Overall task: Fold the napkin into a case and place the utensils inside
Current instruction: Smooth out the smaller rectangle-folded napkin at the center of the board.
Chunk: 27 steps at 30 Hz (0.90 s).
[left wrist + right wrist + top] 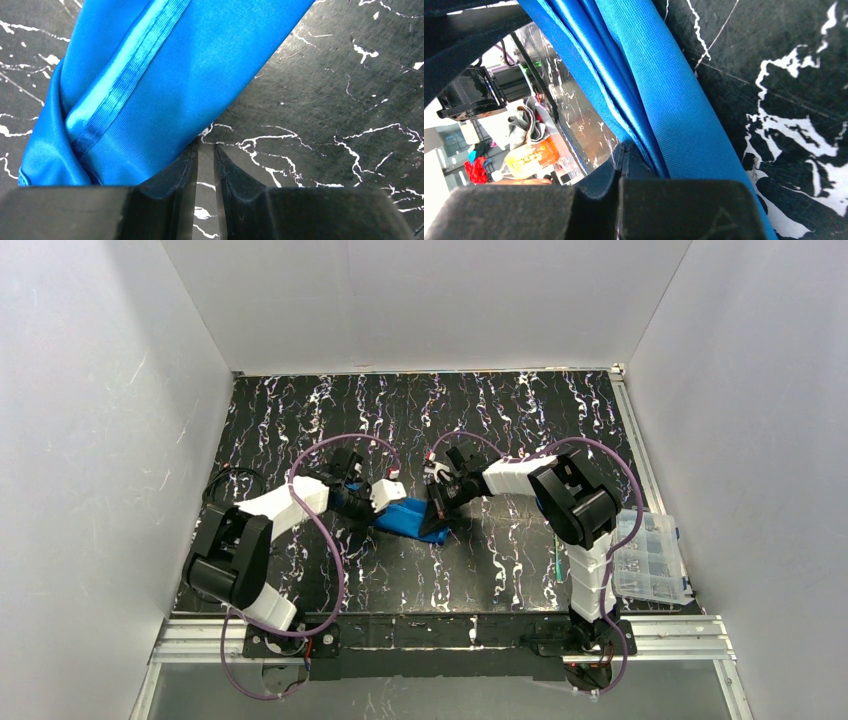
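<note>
Right gripper [621, 147] is pressed together against the folded napkin [405, 517], mid-frame. Left gripper [206, 148], barely parted and empty, touches its edge. Folding looks well along but unfinished. Utensils [556, 566], lower right, are not yet inserted.

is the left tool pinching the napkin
No, bare table shows between the jaws of the left tool, and the napkin lies beside them.

The napkin [408, 517] is plain bright blue with no pattern, and its stitched hem shows as a lighter, shinier blue band. The surface [500, 420] is black, veined with white marbling. The cables [340, 575] are purple and the arms [285, 502] white and black.
</note>
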{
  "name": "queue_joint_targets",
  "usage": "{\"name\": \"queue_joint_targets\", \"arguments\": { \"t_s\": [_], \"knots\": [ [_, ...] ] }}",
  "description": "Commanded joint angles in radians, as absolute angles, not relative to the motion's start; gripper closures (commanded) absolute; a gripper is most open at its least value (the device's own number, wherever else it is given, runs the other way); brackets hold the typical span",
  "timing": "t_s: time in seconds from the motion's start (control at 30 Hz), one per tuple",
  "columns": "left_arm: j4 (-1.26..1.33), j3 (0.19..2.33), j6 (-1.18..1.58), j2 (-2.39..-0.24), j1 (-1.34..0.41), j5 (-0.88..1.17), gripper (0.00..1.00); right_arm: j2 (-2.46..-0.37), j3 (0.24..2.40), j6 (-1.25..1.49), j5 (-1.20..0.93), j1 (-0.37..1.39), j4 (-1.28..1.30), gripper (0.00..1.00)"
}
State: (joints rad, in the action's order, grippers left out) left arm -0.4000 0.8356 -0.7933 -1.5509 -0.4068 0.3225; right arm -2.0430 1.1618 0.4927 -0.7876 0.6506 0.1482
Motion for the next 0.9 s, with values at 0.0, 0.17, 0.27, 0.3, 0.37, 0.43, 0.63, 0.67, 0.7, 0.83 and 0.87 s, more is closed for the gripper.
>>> {"name": "queue_joint_targets", "arguments": {
  "t_s": [0.0,0.17,0.27,0.3,0.37,0.43,0.63,0.67,0.7,0.83,0.87],
  "knots": [
    [-0.500,0.912,-0.806,-1.514,-0.373,0.407,0.83,-2.011,1.149,0.476,-0.801,0.655,0.144,0.99],
    [-0.675,1.003,-0.789,-1.468,-0.362,0.516,0.83,-1.976,1.191,0.506,-0.817,0.655,0.140,0.99],
    [-0.644,1.000,-0.750,-1.464,-0.351,0.515,0.81,-1.956,1.212,0.526,-0.819,0.657,0.136,0.99],
    [-0.613,0.990,-0.732,-1.469,-0.351,0.501,0.80,-1.953,1.216,0.535,-0.820,0.658,0.131,0.99],
    [-0.569,0.975,-0.713,-1.488,-0.352,0.470,0.79,-1.950,1.230,0.550,-0.815,0.666,0.127,0.99],
    [-0.535,0.964,-0.695,-1.516,-0.352,0.449,0.79,-1.948,1.248,0.559,-0.807,0.676,0.131,0.99],
    [-0.444,0.941,-0.667,-1.571,-0.352,0.402,0.79,-1.949,1.267,0.579,-0.787,0.695,0.134,0.99],
    [-0.436,0.948,-0.656,-1.583,-0.353,0.384,0.79,-1.950,1.268,0.579,-0.787,0.696,0.135,0.99],
    [-0.430,0.955,-0.643,-1.593,-0.351,0.369,0.79,-1.951,1.269,0.580,-0.785,0.700,0.136,0.99],
    [-0.420,0.965,-0.609,-1.615,-0.340,0.356,0.80,-1.956,1.279,0.566,-0.778,0.702,0.158,0.99],
    [-0.419,0.965,-0.598,-1.619,-0.339,0.353,0.80,-1.955,1.282,0.559,-0.778,0.702,0.168,0.99]
  ]
}}
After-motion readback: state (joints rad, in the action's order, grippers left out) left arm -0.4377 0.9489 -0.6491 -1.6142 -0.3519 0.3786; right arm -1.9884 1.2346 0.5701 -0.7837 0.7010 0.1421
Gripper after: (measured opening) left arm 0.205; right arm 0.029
